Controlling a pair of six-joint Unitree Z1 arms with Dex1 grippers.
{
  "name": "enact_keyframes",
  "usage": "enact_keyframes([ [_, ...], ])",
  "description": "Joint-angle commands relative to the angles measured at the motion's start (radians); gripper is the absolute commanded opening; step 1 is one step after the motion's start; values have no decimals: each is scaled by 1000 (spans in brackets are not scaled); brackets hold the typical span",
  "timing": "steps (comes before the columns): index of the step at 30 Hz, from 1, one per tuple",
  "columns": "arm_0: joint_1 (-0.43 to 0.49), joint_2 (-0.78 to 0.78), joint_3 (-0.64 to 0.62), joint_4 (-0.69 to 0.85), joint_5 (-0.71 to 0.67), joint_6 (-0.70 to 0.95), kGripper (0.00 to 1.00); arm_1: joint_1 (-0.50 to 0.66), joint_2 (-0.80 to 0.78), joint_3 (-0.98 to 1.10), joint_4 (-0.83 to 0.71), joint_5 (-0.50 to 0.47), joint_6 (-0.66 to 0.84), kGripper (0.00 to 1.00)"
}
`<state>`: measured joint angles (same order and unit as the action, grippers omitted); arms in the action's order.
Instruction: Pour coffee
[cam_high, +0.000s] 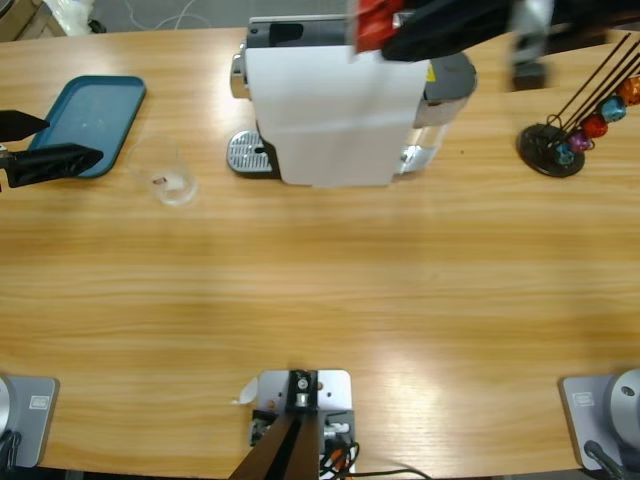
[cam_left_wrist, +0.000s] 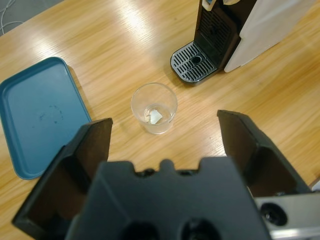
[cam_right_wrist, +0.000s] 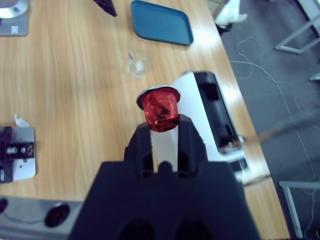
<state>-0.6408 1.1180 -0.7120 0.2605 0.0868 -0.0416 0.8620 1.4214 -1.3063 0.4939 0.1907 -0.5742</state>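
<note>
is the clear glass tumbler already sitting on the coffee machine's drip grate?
No: in the left wrist view the small clear glass tumbler stands on the wooden table, apart from the round metal drip grate.

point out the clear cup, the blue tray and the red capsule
clear cup (cam_left_wrist: 154, 108): left wrist view, on its near wall.
blue tray (cam_left_wrist: 35, 112): left wrist view, on its bare floor.
red capsule (cam_right_wrist: 160, 111): right wrist view, on its crinkled red body, in the right claw.

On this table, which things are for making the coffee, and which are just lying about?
For the job:
coffee machine
clear glass
red capsule, pinched in the right gripper
left gripper, open by the glass

Lying about:
blue tray
capsule rack
</note>
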Motion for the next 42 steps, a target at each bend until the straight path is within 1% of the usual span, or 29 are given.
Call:
enact_keyframes([
  [1,-12,25,29,-9,-9,14,908,22,227,-123,-23,58,-58,0],
  [4,-15,26,29,-10,-10,14,908,22,269,-163,-18,49,-72,0],
  [6,-17,26,29,-9,-10,15,908,21,291,-175,-23,24,-76,0],
  [7,-17,26,29,-10,-10,15,908,22,303,-175,-37,7,-76,0],
  [13,-22,29,29,-10,-10,19,908,21,367,-180,-112,-12,-76,0],
  [16,-22,29,30,-10,-10,19,908,16,390,-188,-142,-42,-76,0],
  [21,-23,29,31,-9,-10,19,908,-2,387,-206,-143,-113,-76,0],
  [29,-31,31,31,-9,-10,19,908,-26,383,-201,-141,-117,-79,0],
  [35,-34,33,31,-9,-10,20,908,-33,400,-197,-141,-145,-84,0],
  [42,-34,33,32,-9,-10,20,908,-46,407,-184,-141,-157,-84,0],
])
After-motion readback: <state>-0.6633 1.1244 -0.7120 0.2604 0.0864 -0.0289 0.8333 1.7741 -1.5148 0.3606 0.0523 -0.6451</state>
